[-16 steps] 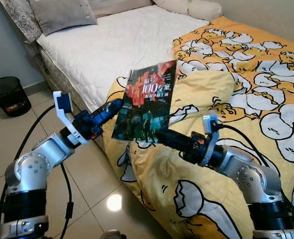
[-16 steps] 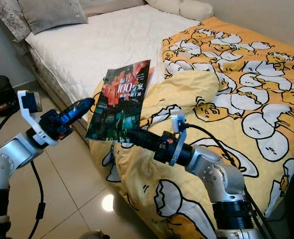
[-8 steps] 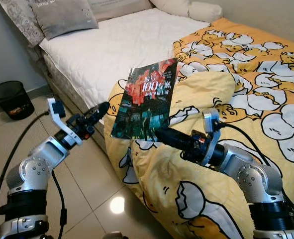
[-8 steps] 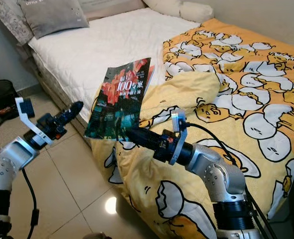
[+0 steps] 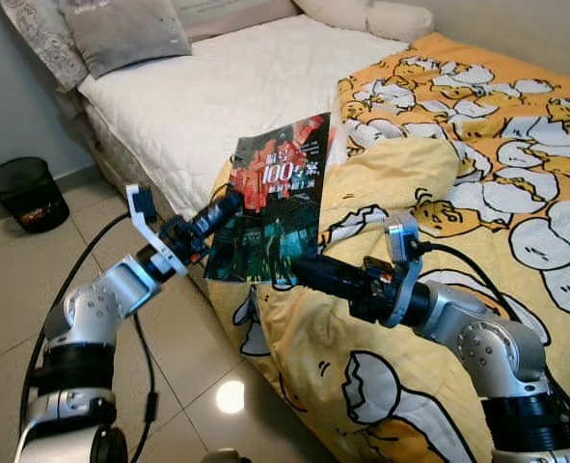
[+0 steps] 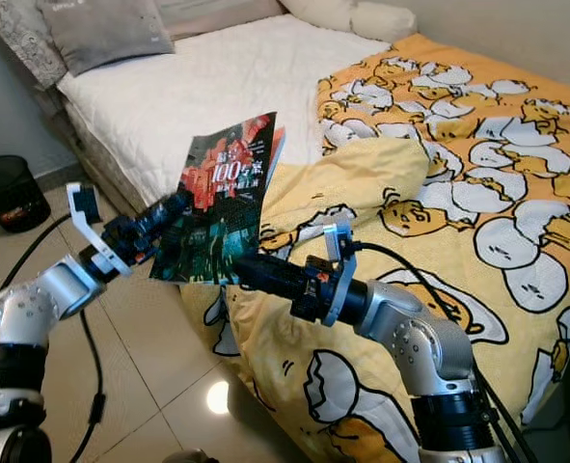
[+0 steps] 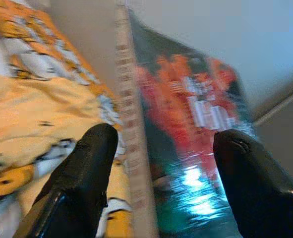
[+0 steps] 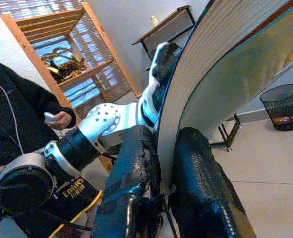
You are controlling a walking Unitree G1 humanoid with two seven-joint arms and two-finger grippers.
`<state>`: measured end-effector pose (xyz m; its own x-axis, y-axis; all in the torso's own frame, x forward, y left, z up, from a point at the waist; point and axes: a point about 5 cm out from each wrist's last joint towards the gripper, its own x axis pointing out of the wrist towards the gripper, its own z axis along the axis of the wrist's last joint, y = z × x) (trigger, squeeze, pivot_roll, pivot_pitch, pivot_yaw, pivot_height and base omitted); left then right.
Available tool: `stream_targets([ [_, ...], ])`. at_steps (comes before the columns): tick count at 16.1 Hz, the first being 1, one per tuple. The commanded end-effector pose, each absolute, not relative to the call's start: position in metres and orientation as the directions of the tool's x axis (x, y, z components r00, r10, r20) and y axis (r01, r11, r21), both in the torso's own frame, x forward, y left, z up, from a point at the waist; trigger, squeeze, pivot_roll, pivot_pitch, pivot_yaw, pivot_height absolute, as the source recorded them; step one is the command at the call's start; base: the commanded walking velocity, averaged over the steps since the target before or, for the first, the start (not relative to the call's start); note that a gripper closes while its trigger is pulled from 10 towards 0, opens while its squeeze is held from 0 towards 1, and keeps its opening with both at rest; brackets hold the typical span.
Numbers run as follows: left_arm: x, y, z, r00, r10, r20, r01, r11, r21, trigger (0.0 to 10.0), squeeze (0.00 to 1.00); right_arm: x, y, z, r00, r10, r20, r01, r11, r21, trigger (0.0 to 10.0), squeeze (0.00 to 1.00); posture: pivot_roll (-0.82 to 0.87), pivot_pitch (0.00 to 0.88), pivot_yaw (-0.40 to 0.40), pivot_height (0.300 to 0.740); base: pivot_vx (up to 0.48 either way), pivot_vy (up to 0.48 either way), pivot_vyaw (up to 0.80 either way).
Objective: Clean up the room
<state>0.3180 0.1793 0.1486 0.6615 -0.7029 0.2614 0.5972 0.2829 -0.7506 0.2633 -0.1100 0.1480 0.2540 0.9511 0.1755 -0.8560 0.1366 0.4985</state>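
Book (image 5: 277, 214) remains pinched at its lower edge by the right gripper (image 5: 302, 269); left gripper (image 5: 229, 204), fingers spread, has returned to straddle its spine, suggesting a handover.

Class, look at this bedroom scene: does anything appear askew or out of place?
Yes. The yellow duck-print duvet lies bunched and folded back, baring the white mattress. The book is held upright by the right gripper.

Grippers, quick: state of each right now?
Left gripper: open, its black fingers straddling the spine edge of the glossy dark book with red cover art.
Right gripper: shut on the book's lower edge, holding it up over the yellow duck-print blanket.
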Motion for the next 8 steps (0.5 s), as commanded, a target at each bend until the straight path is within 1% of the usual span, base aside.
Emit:
stream_targets([
  [1,0.318,0.177,0.156,0.633,-0.713,0.301,0.621,0.237,-0.747,0.7,0.00,0.261,-0.105,0.156,0.215,0.955,0.204,-0.880,0.098,0.465,0.0,0.00,-0.01,0.000,0.094,0.740,0.000,0.000,0.00],
  [2,0.318,0.176,0.156,0.628,-0.717,0.302,0.624,0.233,-0.746,0.7,0.00,0.261,-0.105,0.156,0.218,0.955,0.203,-0.879,0.101,0.466,0.0,0.00,-0.01,0.000,0.096,0.740,0.000,0.000,0.00],
  [3,0.316,0.173,0.157,0.608,-0.730,0.312,0.625,0.198,-0.755,0.0,0.00,0.261,-0.106,0.156,0.222,0.953,0.207,-0.879,0.104,0.466,0.0,0.00,-0.01,0.000,0.100,0.740,0.000,0.000,0.00],
  [5,0.316,0.172,0.153,0.614,-0.734,0.291,0.612,0.211,-0.762,0.0,0.00,0.262,-0.106,0.157,0.226,0.950,0.215,-0.880,0.104,0.464,0.0,0.00,-0.01,0.000,0.104,0.740,0.000,0.000,0.00],
  [6,0.317,0.173,0.148,0.636,-0.724,0.266,0.597,0.244,-0.764,0.0,0.00,0.263,-0.106,0.157,0.228,0.949,0.218,-0.880,0.105,0.463,0.0,0.00,-0.01,0.000,0.105,0.740,0.000,0.000,0.00],
  [7,0.317,0.175,0.145,0.648,-0.716,0.257,0.588,0.256,-0.767,0.0,0.00,0.263,-0.105,0.157,0.228,0.949,0.218,-0.880,0.105,0.463,0.0,0.00,-0.01,0.000,0.105,0.740,0.000,0.000,0.00],
  [8,0.315,0.177,0.145,0.655,-0.707,0.269,0.580,0.242,-0.778,0.0,0.00,0.263,-0.104,0.157,0.226,0.949,0.219,-0.881,0.103,0.462,0.0,0.00,-0.01,0.000,0.102,0.740,0.000,0.000,0.00],
])
